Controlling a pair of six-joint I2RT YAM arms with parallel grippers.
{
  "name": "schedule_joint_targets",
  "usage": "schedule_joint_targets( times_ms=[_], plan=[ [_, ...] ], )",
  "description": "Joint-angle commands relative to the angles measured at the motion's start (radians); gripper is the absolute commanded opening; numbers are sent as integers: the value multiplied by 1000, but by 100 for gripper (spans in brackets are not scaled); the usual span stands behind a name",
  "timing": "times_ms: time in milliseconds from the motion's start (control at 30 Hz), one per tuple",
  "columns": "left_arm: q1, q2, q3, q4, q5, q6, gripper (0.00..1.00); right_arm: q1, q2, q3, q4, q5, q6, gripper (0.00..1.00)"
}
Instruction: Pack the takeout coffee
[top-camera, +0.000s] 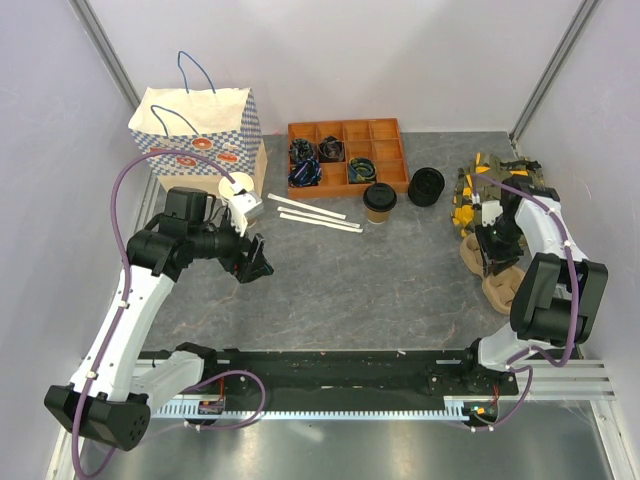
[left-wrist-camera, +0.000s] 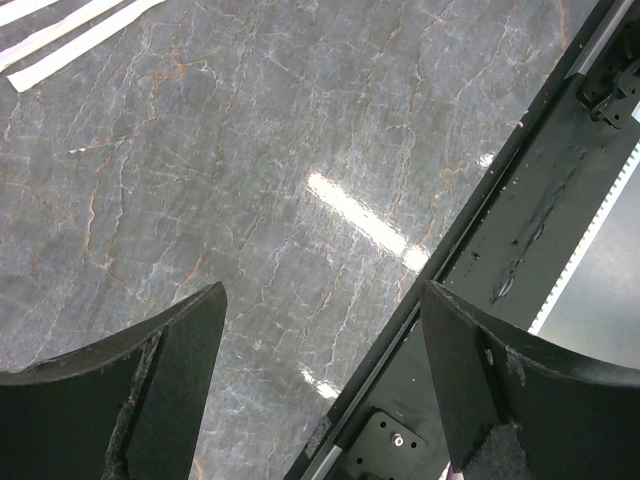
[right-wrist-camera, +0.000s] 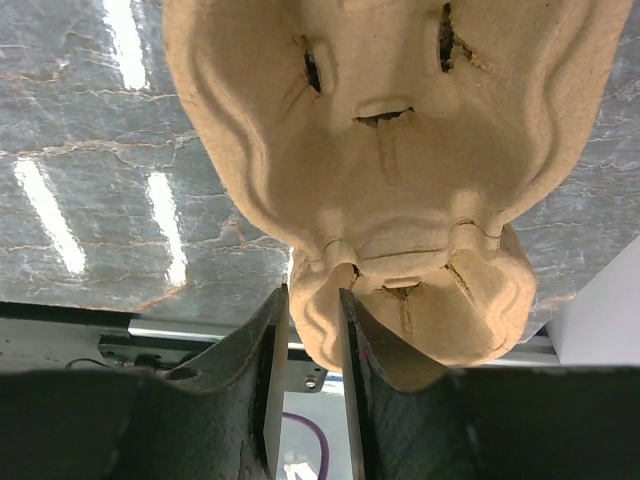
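The takeout coffee (top-camera: 380, 201), a tan paper cup with a black lid, stands upright mid-table in front of the orange tray. Far to its left, my left gripper (top-camera: 250, 262) hangs open over bare table, nothing between its fingers (left-wrist-camera: 180, 350). At the right edge my right gripper (top-camera: 492, 262) points down into a brown pulp two-cup carrier (top-camera: 497, 290). In the right wrist view its jaws (right-wrist-camera: 312, 292) stand narrow, one on each side of the rim of the pulp carrier (right-wrist-camera: 400, 150).
A blue-checked paper bag (top-camera: 200, 130) stands open at the back left. The orange compartment tray (top-camera: 390, 130) holds dark items. A stack of black lids (top-camera: 426, 186) lies beside it, white straws (top-camera: 315, 213) to the left, yellow-and-black packets (top-camera: 480, 185) at the back right.
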Motion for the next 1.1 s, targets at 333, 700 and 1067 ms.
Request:
schedule_joint_targets(
  times_ms=[333,700,1067],
  plan=[
    [5,6,-11,63,24,-38,85,-1,18,-32,46,35,44,34],
    [5,18,-14,77,24,-41,85,-1,20,-3,13,5,60,4],
    [5,18,-26,86,24,-42,85,-1,-37,63,-39,26,73,0]
  ],
)
